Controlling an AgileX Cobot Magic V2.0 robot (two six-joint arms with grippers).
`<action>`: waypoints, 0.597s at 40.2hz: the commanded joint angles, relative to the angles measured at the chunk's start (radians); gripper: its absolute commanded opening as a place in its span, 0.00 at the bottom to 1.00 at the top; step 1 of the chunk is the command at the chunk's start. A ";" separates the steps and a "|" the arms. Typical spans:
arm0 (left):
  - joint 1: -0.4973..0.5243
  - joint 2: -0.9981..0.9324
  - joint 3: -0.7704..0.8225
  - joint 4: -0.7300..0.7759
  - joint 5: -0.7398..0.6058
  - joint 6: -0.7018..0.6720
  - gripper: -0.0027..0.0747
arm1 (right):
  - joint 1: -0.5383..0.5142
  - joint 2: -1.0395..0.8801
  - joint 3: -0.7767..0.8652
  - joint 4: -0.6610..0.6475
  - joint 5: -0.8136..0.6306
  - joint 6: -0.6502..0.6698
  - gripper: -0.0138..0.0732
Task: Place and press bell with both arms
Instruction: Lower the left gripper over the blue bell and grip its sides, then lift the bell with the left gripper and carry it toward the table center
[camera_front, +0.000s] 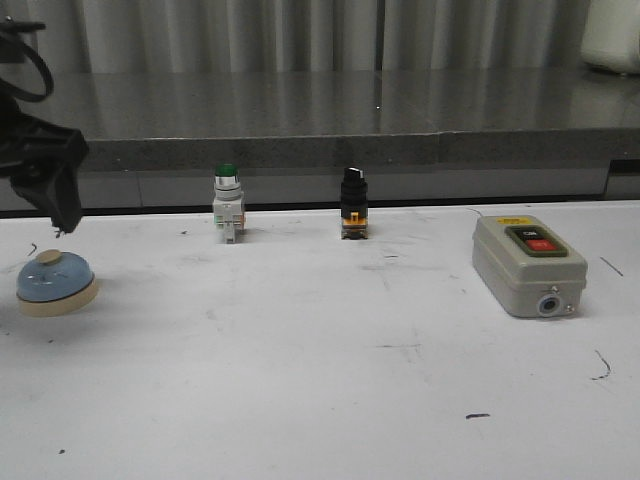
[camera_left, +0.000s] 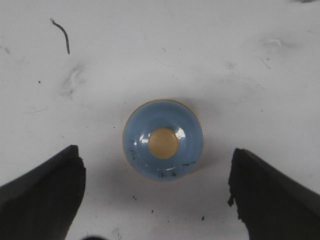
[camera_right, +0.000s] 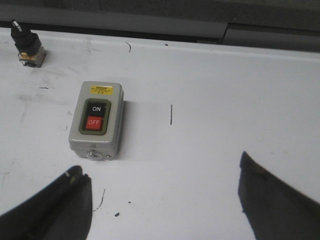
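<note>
The bell (camera_front: 56, 283), a light-blue dome with a cream base and cream button, stands on the white table at the far left. My left gripper (camera_front: 55, 205) hangs just above and behind it. In the left wrist view the bell (camera_left: 163, 146) sits below, between my wide-open fingers (camera_left: 45, 192), and nothing is held. My right gripper (camera_right: 160, 185) is open and empty over bare table, near the grey box. The right arm does not show in the front view.
A grey box (camera_front: 528, 264) with red and black buttons lies at the right, also in the right wrist view (camera_right: 96, 120). A green-capped push button (camera_front: 227, 203) and a black knob switch (camera_front: 353, 203) stand at the back. A grey ledge (camera_front: 340, 120) runs behind the table.
</note>
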 joint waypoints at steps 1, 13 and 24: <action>-0.007 0.021 -0.049 -0.004 -0.046 -0.005 0.77 | -0.006 0.000 -0.034 -0.011 -0.073 -0.007 0.86; -0.007 0.150 -0.056 -0.006 -0.111 -0.005 0.77 | -0.006 0.000 -0.034 -0.011 -0.073 -0.007 0.86; -0.007 0.166 -0.056 -0.009 -0.118 -0.005 0.50 | -0.006 0.000 -0.034 -0.011 -0.073 -0.007 0.86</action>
